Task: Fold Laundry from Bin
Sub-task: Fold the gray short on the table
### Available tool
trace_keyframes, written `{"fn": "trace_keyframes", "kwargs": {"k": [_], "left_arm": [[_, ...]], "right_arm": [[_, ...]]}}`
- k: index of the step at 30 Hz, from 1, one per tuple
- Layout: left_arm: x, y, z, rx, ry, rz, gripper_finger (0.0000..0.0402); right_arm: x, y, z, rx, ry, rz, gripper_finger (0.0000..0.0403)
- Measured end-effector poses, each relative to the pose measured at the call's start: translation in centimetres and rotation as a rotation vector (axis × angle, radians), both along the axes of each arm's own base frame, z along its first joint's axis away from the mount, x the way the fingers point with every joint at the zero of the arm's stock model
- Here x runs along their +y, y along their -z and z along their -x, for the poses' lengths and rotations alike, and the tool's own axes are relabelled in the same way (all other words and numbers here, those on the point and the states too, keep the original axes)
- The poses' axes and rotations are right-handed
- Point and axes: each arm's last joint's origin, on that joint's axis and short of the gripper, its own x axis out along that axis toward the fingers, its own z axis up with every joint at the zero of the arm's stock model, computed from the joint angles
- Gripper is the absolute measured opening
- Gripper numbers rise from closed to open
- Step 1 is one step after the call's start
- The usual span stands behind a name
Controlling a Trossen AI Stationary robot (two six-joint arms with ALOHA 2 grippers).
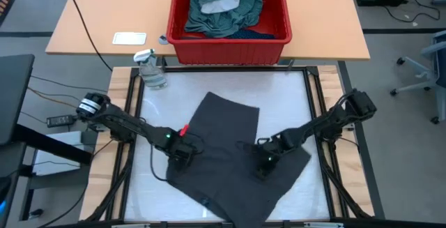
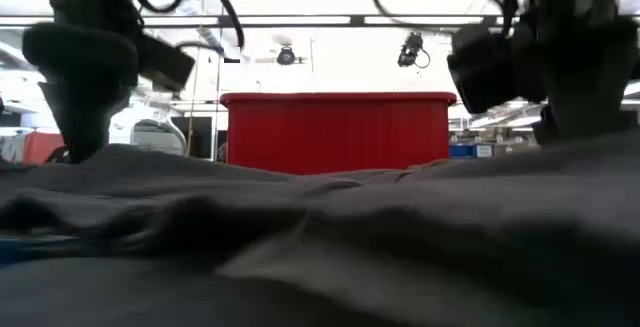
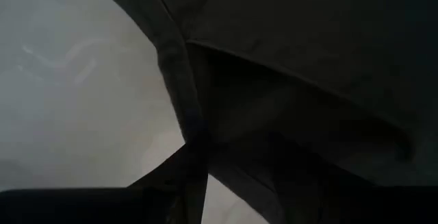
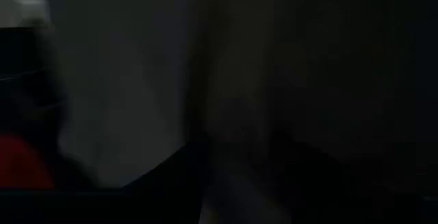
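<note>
- On the white table top [image 1: 293,95], from above, a dark grey garment [image 1: 230,134] lies spread and skewed. The left gripper [image 1: 182,153] sits on its left edge and the right gripper [image 1: 263,164] on its right part; from this height I cannot tell how either pair of fingers stands. The red bin [image 1: 230,47] stands past the table's far edge, with the teal-green T-shirt [image 1: 226,8] and a white piece [image 1: 221,5] piled in it. A spray bottle [image 1: 150,69] stands at the far left corner.
- At table height, grey cloth fills the foreground in low ridges, both arms come down into it, and the bin's wall shows behind.
- Left wrist view: a folded hem of the garment runs up close to the camera; whether it is pinched, I cannot tell.
- Right wrist view: too dark to read anything beyond cloth.
- Risk, as I judge it: with the garment skewed and ridged, 1 gripper may catch 2 layers or slip off, so that any fold comes out crooked.
</note>
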Motion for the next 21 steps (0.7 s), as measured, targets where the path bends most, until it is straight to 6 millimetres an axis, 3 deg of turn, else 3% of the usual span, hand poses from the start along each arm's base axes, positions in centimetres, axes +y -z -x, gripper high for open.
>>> {"fn": "trace_keyframes", "kwargs": {"k": [6, 12, 16, 21], "left_arm": [[1.2, -2.4, 1.2, -0.086, 0.014, -0.083, 0.0153], [1.8, -3.3, 2.7, -0.209, -0.017, -0.112, 0.0153], [0.8, -2.5, 3.2, -0.464, -0.076, -0.055, 0.0153], [-1.9, -1.3, 3.3, -0.737, -0.212, 0.120, 0.0153]], "right_arm": [[-0.3, -1.7, 0.1, -0.060, 0.120, 0.024, 0.0172], [-1.1, -2.7, 2.0, 0.021, 0.193, 0.129, 0.0172], [-1.2, -2.9, 3.6, 0.112, 0.181, 0.202, 0.0172], [-1.5, -3.4, 4.8, 0.108, 0.095, 0.317, 0.0172]]}}
